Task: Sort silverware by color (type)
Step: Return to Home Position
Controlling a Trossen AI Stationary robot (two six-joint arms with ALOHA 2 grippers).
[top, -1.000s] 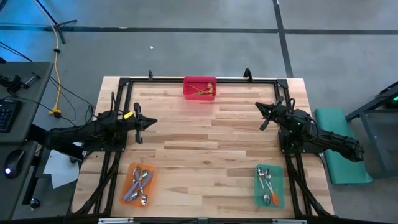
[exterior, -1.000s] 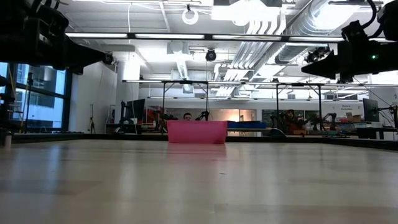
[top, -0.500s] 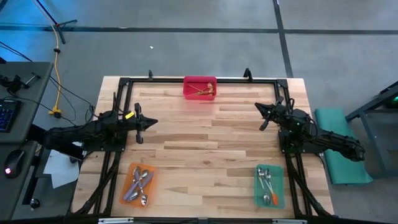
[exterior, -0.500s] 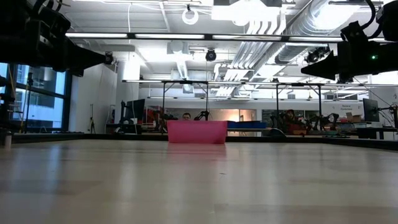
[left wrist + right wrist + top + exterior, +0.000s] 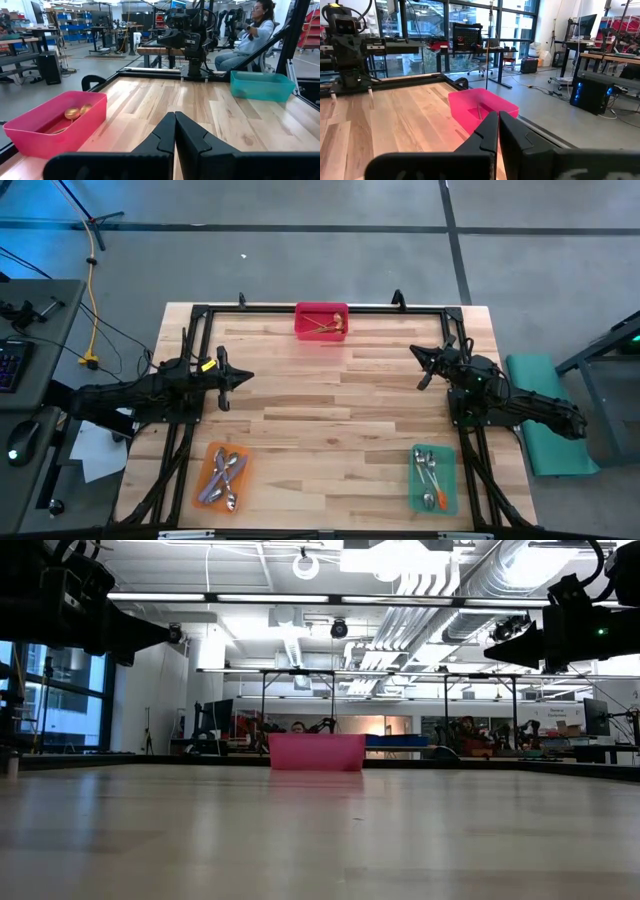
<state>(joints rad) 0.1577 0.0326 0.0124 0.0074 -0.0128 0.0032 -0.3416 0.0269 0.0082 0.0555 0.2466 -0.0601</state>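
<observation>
Gold spoons [image 5: 322, 325] lying in red bin [image 5: 321, 309], far edge mid; purple-handled spoons [image 5: 224, 475] in orange bin [image 5: 204, 478], near-left corner; orange-handled spoons [image 5: 430, 476] in green bin [image 5: 451, 480], near-right corner. L gripper [image 5: 243, 377], R gripper [image 5: 423, 366] hanging pinched closed, empty, well apart from all bins.

Spoons [image 5: 227, 470] lie in a near-left bin [image 5: 207, 463], a near-right bin [image 5: 449, 480] and a far-middle bin [image 5: 303, 313].

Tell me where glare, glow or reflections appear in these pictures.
Low view: the glossy table mirrors the red bin faintly under bright ceiling lights. Left wrist view: the bin casts a pink glow on the wood. High view: a pink glow on the wood just in front of the red bin.
</observation>
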